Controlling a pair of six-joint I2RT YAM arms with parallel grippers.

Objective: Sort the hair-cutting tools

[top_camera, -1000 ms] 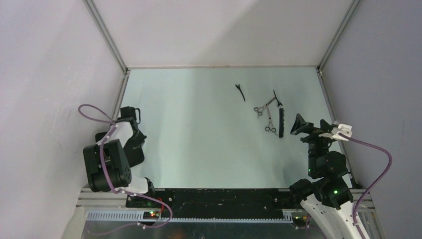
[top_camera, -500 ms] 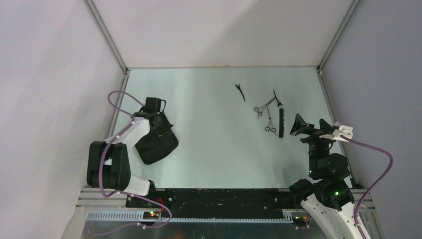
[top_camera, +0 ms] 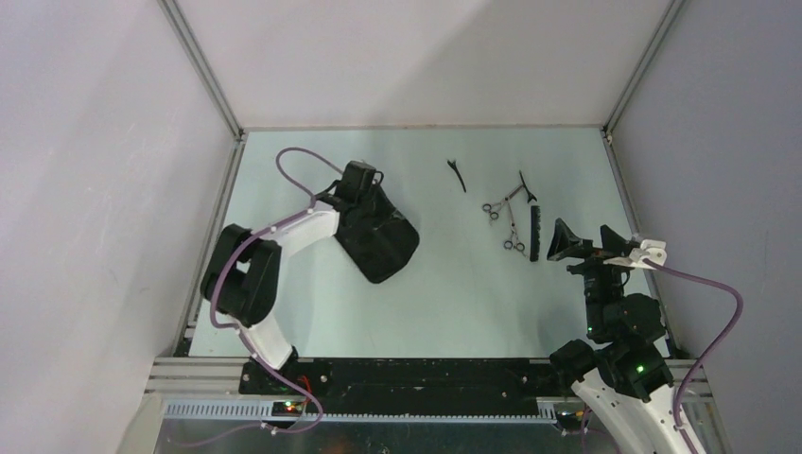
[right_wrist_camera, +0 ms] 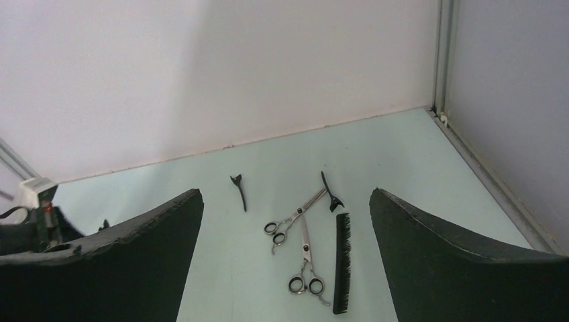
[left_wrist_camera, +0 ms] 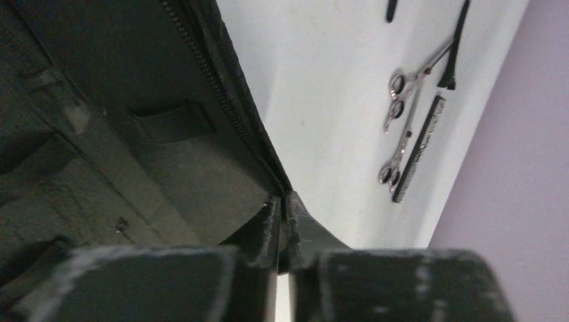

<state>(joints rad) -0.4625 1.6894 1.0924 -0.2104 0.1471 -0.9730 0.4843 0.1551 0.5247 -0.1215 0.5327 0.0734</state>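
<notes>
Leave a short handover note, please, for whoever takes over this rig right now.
Left gripper: shut on the zipper edge of the open black case, left of centre on the table.
Right gripper: open, empty, just right of the comb, not touching it.
Tools: two scissors, the comb and two clips lie loose at the far right, apart from the case.
Done: no tool is in the case.
Left: probably all five tools to sort.
</notes>
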